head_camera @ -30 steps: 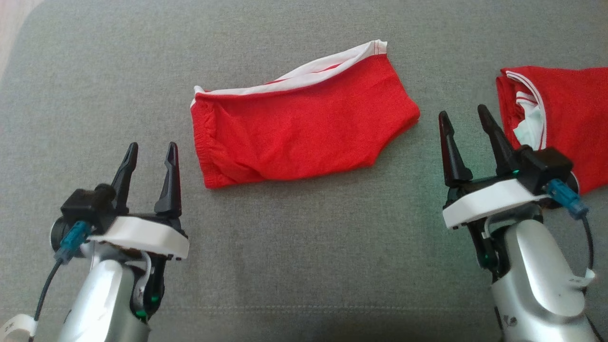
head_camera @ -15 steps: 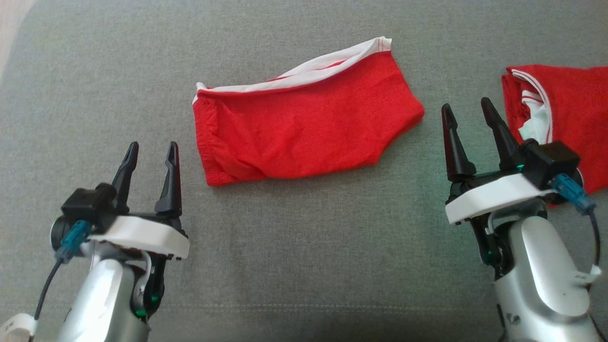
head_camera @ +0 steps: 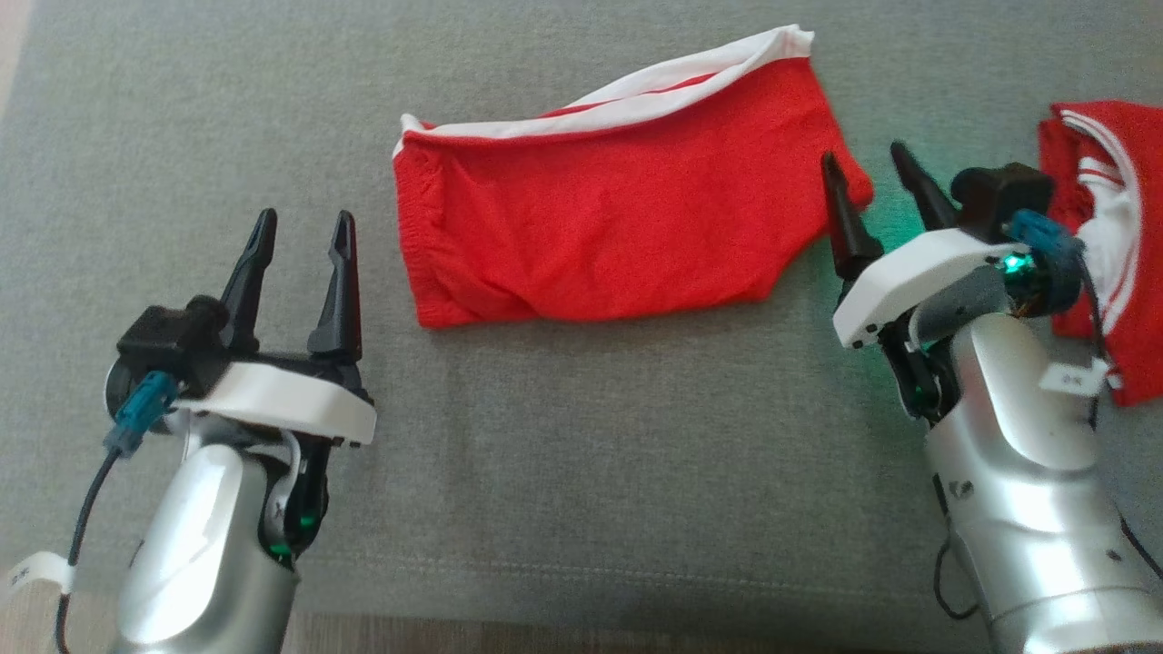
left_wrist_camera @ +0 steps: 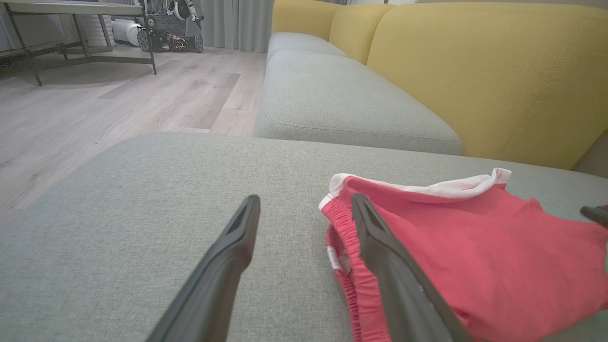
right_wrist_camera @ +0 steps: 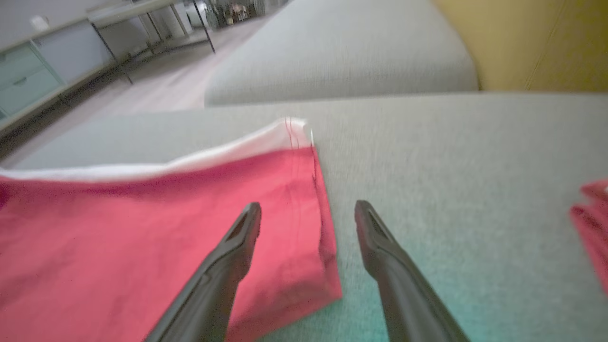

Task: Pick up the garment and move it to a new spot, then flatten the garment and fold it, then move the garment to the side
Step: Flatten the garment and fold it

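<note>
A red garment (head_camera: 618, 218) with a white band along its far edge lies folded flat on the grey cushion (head_camera: 581, 454). My left gripper (head_camera: 304, 227) stands open just left of its elastic end, nothing between the fingers; the left wrist view shows that end (left_wrist_camera: 456, 256) beside my right-hand finger. My right gripper (head_camera: 868, 163) is open at the garment's right end, its left finger over the red cloth. In the right wrist view the garment's corner (right_wrist_camera: 142, 228) lies between and under the open fingers (right_wrist_camera: 237, 247).
A second red and white garment (head_camera: 1108, 236) lies folded at the right, behind my right wrist. Yellow backrests (left_wrist_camera: 475, 71) rise beyond the cushion. Wooden floor (left_wrist_camera: 95, 104) and a metal-legged table lie off the left side. The cushion's front edge (head_camera: 581, 618) is close.
My right gripper has moved forward and left, reaching the garment's right end. The head camera has shifted, so the whole scene sits further right and higher. The left gripper has stayed put.
</note>
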You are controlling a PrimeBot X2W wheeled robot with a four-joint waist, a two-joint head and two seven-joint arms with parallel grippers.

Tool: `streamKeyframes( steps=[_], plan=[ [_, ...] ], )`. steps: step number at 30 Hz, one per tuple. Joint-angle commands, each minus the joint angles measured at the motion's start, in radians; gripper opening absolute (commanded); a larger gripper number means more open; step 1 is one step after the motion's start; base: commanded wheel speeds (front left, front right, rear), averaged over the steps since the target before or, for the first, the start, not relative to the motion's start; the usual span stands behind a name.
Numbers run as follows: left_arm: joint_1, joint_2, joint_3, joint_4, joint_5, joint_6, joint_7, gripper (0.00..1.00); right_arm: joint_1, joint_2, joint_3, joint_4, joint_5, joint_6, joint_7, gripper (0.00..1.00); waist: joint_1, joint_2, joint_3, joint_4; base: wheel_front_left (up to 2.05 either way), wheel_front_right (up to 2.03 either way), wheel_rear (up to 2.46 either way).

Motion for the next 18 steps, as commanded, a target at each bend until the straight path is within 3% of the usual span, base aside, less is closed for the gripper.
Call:
streamKeyframes(
  steps=[1,8,9,10,18],
  plan=[
    [-0.041,0.016,0.035,-0.030,0.011,-0.004,-0.012,1.00,-0.035,0.011,0.018,0.038,0.001,-0.001,0.020,1.00,0.0000,0.0000,0.013,0.015,0.00,0.00,0.00],
    [-0.044,-0.001,0.046,-0.030,0.022,-0.013,-0.012,1.00,-0.101,0.011,0.021,0.223,0.039,-0.001,0.066,1.00,0.0000,0.0000,0.017,0.023,0.00,0.00,0.00],
    [-0.042,-0.001,0.048,-0.030,0.024,-0.015,-0.012,1.00,-0.104,0.011,0.030,0.236,0.048,-0.001,0.067,0.45,0.0000,0.0000,0.016,0.022,0.00,0.00,0.00],
    [-0.041,-0.001,0.051,-0.030,0.026,-0.016,-0.012,1.00,-0.106,0.011,0.040,0.247,0.058,-0.001,0.069,0.00,0.0000,0.0000,0.014,0.019,0.00,0.00,0.00],
    [-0.024,0.000,0.071,-0.030,0.038,-0.024,-0.012,1.00,-0.071,0.011,0.129,0.242,0.150,-0.001,-0.014,0.00,0.0000,0.0000,-0.009,-0.007,0.00,0.00,0.00]
  ],
)
